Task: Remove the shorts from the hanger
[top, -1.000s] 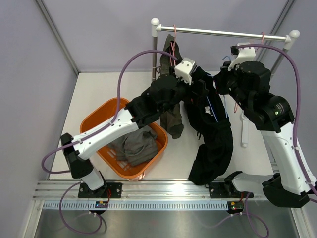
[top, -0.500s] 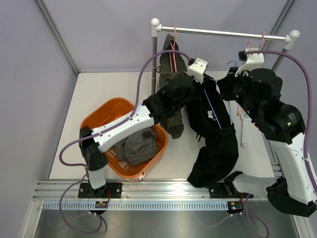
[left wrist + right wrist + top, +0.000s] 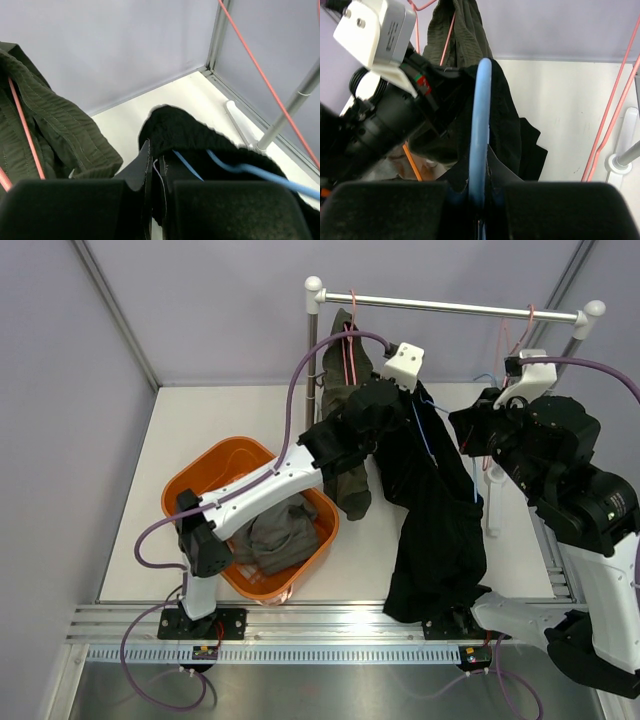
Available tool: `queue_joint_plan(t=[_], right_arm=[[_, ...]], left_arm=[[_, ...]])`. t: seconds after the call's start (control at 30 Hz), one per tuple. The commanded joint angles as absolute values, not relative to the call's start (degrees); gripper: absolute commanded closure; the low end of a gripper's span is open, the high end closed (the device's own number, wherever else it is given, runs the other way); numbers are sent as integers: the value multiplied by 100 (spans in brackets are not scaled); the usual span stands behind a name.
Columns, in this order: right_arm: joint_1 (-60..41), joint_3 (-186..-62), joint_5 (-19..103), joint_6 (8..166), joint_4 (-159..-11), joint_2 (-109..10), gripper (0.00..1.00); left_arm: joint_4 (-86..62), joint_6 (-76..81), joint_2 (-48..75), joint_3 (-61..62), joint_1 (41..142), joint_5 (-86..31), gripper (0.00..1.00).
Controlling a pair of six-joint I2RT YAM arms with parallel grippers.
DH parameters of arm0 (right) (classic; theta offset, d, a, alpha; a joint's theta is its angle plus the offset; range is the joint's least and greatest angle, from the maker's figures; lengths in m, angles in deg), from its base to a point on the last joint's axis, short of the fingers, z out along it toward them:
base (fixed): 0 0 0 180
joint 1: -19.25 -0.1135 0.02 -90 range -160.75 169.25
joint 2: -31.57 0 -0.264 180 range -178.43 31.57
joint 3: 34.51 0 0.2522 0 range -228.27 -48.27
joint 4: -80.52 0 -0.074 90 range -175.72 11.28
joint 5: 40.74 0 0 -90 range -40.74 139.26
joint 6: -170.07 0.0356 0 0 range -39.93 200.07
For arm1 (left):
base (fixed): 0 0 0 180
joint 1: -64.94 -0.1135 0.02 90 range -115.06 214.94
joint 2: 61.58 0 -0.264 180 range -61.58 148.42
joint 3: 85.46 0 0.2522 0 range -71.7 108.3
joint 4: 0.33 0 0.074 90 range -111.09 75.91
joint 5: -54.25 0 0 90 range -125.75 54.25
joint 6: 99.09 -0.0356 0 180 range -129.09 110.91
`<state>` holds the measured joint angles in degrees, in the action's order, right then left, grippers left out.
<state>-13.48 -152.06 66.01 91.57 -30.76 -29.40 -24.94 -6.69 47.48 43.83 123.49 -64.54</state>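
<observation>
**Black cloth, blue wire: parting the two**

From above: shows the black shorts (image 3: 435, 530) hanging between both arms, in front of the rail (image 3: 450, 308), hem low near the surface (image 3: 200, 420).

From the left wrist: finds the left jaws pinched shut on the waistband, blue hanger (image 3: 260, 172) just beside.

From the right wrist: finds the right jaws clamped on that hanger.

Best done by holding the hanger fixed and drawing the waistband off along it, without nipping the wire.

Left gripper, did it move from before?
Yes. In the top view the left gripper has gone right and up the picture, closer to the rail.
</observation>
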Motion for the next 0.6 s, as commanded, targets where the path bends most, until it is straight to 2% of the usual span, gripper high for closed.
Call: queue_joint_plan(t=[0.0,0.57], right_arm=[[-1441,-15303,6174,9307,-3052,-2661,100],[-1441,-15417,6201,9343,-3008,-2362,100]], left_arm=[[-2234,-803,5012,4923,11962,-6871,100],[-2332,-873,5250,4907,11706,-6291,100]])
